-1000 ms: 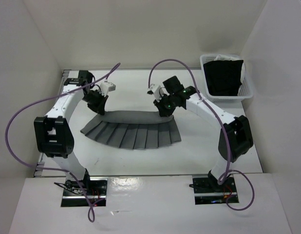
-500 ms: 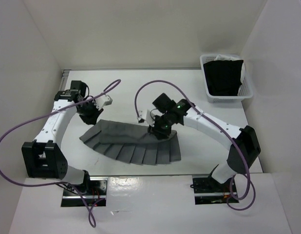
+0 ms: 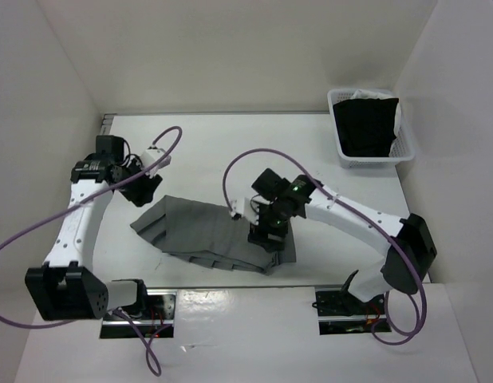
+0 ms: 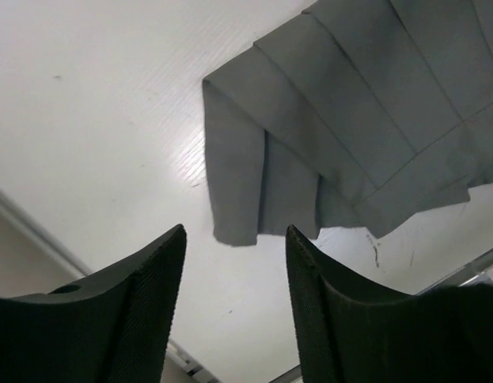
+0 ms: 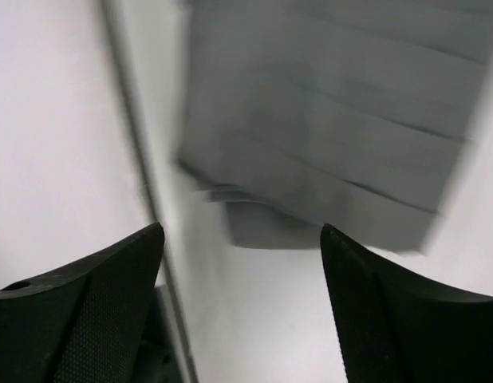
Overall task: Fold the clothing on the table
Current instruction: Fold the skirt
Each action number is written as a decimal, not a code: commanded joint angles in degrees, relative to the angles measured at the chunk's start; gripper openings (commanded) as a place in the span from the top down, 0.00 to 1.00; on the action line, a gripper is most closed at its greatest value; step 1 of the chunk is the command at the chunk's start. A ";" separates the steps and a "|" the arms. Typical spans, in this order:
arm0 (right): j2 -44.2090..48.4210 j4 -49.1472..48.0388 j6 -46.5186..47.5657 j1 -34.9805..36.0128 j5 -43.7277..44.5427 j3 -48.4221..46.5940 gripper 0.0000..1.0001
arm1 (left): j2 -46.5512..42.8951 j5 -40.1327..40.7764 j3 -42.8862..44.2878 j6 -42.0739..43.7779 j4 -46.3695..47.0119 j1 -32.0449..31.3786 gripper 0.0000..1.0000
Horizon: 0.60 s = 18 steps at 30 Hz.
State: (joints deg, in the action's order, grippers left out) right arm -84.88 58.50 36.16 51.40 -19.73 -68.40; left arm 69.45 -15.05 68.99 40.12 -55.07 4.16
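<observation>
The clothing [image 3: 203, 230], a grey pleated skirt, lies folded over on itself on the white table [image 3: 230, 148], toward the near edge. My left gripper [image 3: 146, 190] hovers over the skirt's left end, open and holding nothing. In the left wrist view a pleated corner of the skirt [image 4: 326, 136] lies just beyond the open left gripper [image 4: 234, 231]. My right gripper [image 3: 262, 236] is above the skirt's right end, open too. The right wrist view is blurred; the skirt's edge [image 5: 334, 144] lies ahead of the open right gripper [image 5: 242, 231], with bare table between the fingers.
A white slatted basket [image 3: 342, 150] holding a black garment [image 3: 366, 124] stands at the far right corner. White walls enclose the table on three sides. The table's metal rim [image 5: 128, 120] runs close to the right gripper. Purple cables loop off both arms.
Both grippers pulled the skirt's far edge toward the near side, folding it over, then opened and let it go. The skirt is now narrower and doubled.
</observation>
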 commanded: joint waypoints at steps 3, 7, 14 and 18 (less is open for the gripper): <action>2.62 -16.99 -14.07 -7.00 12.15 0.90 0.13 | 9.99 -2.09 -1.49 -10.92 4.52 -2.66 0.30; -2.38 -18.15 -19.19 -13.68 15.33 -0.50 0.10 | 14.04 1.15 -3.59 -15.15 9.80 -7.32 0.18; -6.70 -19.56 -22.01 -20.37 13.66 0.02 0.07 | 15.98 6.52 -6.15 -18.58 14.90 -14.62 0.17; -6.09 -20.53 -21.40 -20.37 13.66 1.78 0.04 | 16.51 9.15 -6.15 -19.90 14.29 -16.82 0.17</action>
State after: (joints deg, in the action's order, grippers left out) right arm -92.27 41.08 15.84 30.55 -6.17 -67.05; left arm 85.32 -8.60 62.83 23.22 -42.11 -11.94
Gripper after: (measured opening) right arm 0.959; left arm 0.829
